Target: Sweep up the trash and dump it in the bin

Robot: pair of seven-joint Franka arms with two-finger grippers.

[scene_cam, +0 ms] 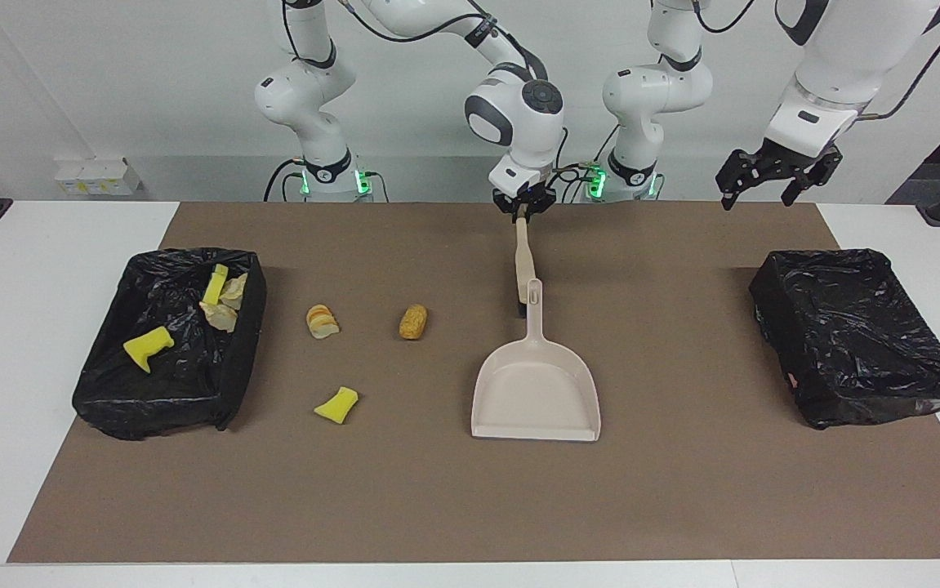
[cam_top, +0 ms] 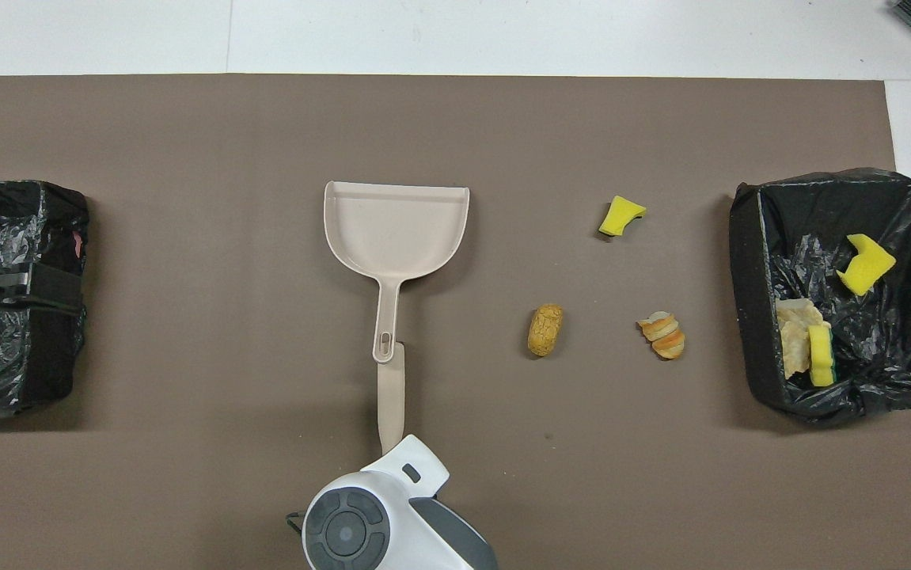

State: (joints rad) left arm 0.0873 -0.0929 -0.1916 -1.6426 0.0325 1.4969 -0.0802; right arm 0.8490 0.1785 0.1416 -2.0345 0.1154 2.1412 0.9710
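Three pieces of trash lie loose on the brown mat: a yellow foam chunk (scene_cam: 336,405) (cam_top: 621,215), a croissant (scene_cam: 322,321) (cam_top: 663,336) and a tan roll (scene_cam: 413,321) (cam_top: 545,329). A beige dustpan (scene_cam: 535,392) (cam_top: 396,229) lies mid-table, its handle toward the robots. From under that handle a beige brush handle (scene_cam: 523,257) (cam_top: 391,388) runs on toward the robots. My right gripper (scene_cam: 523,212) is down at the handle's end nearest the robots, shut on it. My left gripper (scene_cam: 759,192) hangs open in the air, waiting.
A black-lined bin (scene_cam: 245,327) (cam_top: 748,317) at the right arm's end holds two yellow chunks and a pale tan scrap. A second black-lined bin (scene_cam: 886,404) sits at the left arm's end, under the left gripper. The mat lies on a white table (scene_cam: 28,269).
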